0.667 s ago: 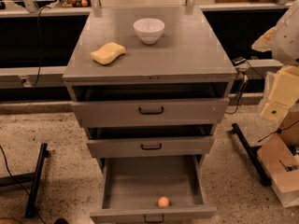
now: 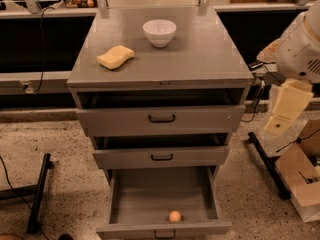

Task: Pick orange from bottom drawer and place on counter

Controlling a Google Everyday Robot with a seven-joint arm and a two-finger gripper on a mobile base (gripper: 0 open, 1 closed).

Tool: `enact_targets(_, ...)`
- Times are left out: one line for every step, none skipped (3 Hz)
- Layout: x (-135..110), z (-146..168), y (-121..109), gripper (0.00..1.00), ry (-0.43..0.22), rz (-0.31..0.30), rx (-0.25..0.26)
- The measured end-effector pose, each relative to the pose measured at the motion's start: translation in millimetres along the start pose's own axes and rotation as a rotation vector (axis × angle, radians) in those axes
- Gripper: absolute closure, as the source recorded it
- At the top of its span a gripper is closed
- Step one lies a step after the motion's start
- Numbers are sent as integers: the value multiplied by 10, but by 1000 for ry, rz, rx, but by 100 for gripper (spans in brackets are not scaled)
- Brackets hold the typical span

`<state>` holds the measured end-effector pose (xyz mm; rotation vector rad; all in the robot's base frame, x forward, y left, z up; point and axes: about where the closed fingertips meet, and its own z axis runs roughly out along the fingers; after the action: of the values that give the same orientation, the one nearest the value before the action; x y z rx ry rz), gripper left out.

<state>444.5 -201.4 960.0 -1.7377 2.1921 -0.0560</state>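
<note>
The orange (image 2: pixel 174 216) lies near the front wall of the open bottom drawer (image 2: pixel 150 194), a little right of its middle. The drawer is pulled far out, and its dark handle shows at the frame's lower edge. The grey counter (image 2: pixel 200 54) is the top of the cabinet. My gripper (image 2: pixel 281 115) hangs from the white arm at the right of the cabinet, level with the top drawer. It is well above and to the right of the orange and holds nothing that I can see.
A white bowl (image 2: pixel 159 32) and a yellow wavy sponge (image 2: pixel 115 57) sit on the counter. The two upper drawers (image 2: pixel 161 118) are pulled partly out. A cardboard box (image 2: pixel 302 181) and a black bar stand at the right, and a black stand leg (image 2: pixel 39 191) is at the left.
The arm and gripper have shifted slightly left and down beside the cabinet. The orange and the drawers have not moved.
</note>
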Motion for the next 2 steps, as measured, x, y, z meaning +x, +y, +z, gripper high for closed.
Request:
enact_targets(-160,565,466,0,-174,92,-57)
enact_targets(-223,525,487,0,-154,52,-42)
